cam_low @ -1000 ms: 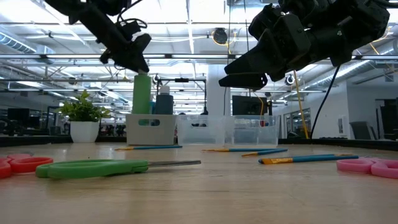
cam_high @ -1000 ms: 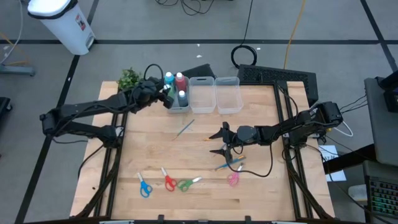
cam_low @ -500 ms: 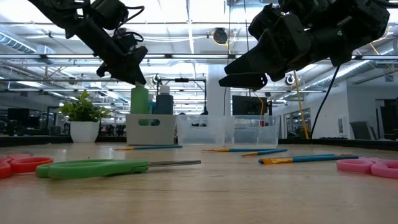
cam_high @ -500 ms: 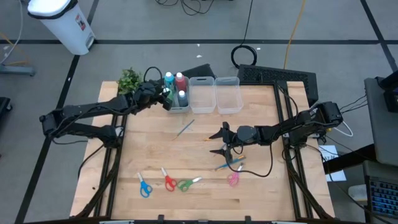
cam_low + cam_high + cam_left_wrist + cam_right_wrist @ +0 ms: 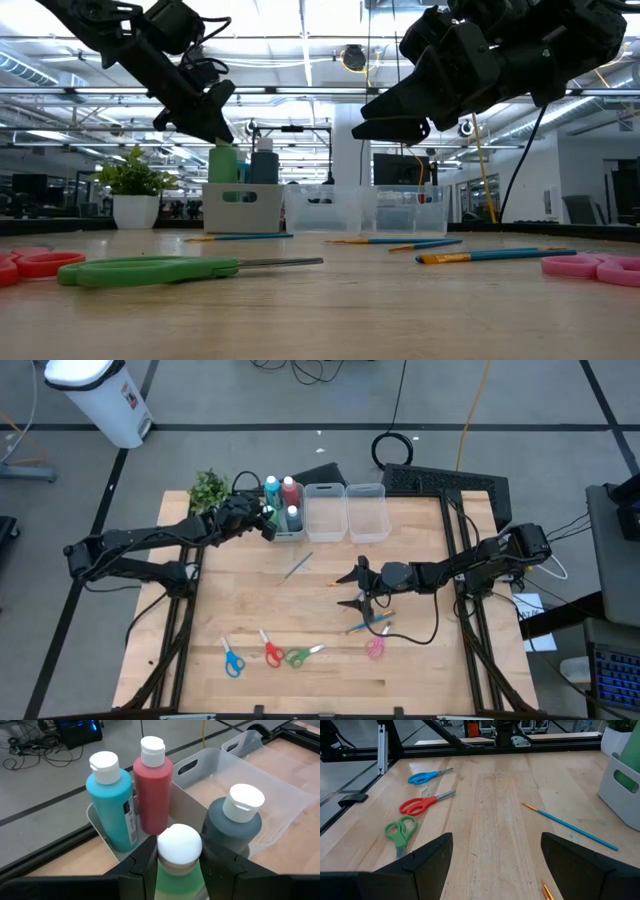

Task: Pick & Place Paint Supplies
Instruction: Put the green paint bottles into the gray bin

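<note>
A green paint bottle (image 5: 178, 870) with a white cap stands upright in my left gripper (image 5: 262, 515), which is shut on it over the white bin (image 5: 287, 532) at the table's far left. The blue (image 5: 112, 807), red (image 5: 152, 790) and dark grey (image 5: 234, 822) bottles stand in that bin. My right gripper (image 5: 355, 588) hangs open above the table's middle right, holding nothing. Blue (image 5: 232, 659), red (image 5: 270, 651), green (image 5: 298, 654) and pink (image 5: 376, 648) scissors lie flat near the front edge. Thin brushes (image 5: 297, 567) (image 5: 368, 622) lie on the wood. My left gripper pinches the green bottle by its white cap, between its two fingers (image 5: 142, 870). The fingers slant down from the table's left side. The bottle is upright, its lower part behind the bin's wall (image 5: 243, 207); whether it stands on the bin's floor is hidden.
Two clear bins (image 5: 325, 512) (image 5: 366, 512) stand right of the white bin at the far edge. A small potted plant (image 5: 207, 487) is at the far left corner. Bare wood lies between the brushes and the scissors.
My left gripper has gone down with the green bottle, still shut on it. The bottle stays upright and now sits lower, with more of it behind the bin's wall beside the other bottles.
</note>
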`<state>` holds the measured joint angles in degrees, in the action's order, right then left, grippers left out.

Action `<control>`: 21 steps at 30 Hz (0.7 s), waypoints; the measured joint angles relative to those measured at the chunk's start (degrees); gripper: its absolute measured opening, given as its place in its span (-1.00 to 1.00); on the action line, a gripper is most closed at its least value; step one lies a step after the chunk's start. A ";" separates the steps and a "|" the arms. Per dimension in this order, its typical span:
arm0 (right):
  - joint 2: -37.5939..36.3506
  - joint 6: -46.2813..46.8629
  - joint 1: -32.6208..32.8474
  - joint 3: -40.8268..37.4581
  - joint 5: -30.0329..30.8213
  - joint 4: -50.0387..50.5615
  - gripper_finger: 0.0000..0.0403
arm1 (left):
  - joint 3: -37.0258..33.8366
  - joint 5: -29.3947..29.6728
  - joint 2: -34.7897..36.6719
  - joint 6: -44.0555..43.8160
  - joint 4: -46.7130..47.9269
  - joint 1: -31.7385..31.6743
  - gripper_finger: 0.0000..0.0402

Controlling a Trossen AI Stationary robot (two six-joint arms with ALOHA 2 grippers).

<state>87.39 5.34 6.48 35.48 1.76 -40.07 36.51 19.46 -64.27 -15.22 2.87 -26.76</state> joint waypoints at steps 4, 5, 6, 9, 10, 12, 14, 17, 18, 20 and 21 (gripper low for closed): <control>0.00 0.00 -0.01 0.00 0.13 0.02 0.45 | 0.00 -1.24 -0.39 -0.26 -0.09 0.01 -0.39; 0.00 0.00 -0.01 0.00 0.12 0.01 0.45 | 0.00 -1.69 -0.74 -0.37 -0.17 0.09 -0.39; 0.00 0.00 -0.01 0.00 0.13 0.01 0.45 | 0.00 -1.76 -1.08 -0.37 -0.28 0.24 -0.39; 0.00 0.00 0.00 0.00 0.13 0.00 0.45 | 0.02 -1.57 -2.18 -0.37 -0.96 0.26 -0.39; 0.00 0.00 0.00 0.00 0.13 0.02 0.45 | 0.11 -1.50 -2.68 -0.37 -1.22 0.26 -0.39; 0.00 0.00 -0.01 0.00 0.13 0.02 0.45 | 0.15 -1.37 -3.43 -0.39 -1.48 0.26 -0.39; 0.00 0.00 0.00 0.00 0.13 0.00 0.45 | 0.17 -1.37 -3.90 -0.33 -1.77 0.25 -0.39; 0.00 0.00 -0.02 0.00 0.13 0.00 0.45 | 0.17 -1.35 -3.89 -0.33 -2.38 0.26 -0.39; 0.00 0.00 0.00 0.00 0.13 0.00 0.45 | 0.17 -1.35 -3.90 -0.33 -2.50 0.30 -0.39; 0.00 0.00 -0.01 0.00 0.13 0.02 0.45 | 0.15 -1.35 -3.93 -0.28 -2.59 0.31 -0.39; 0.00 0.00 -0.02 0.00 0.13 0.02 0.45 | 0.15 -1.35 -3.91 -0.26 -2.60 0.33 -0.39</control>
<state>87.39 5.34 6.46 35.48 1.89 -40.05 36.66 18.11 -68.18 -15.49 0.27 -26.44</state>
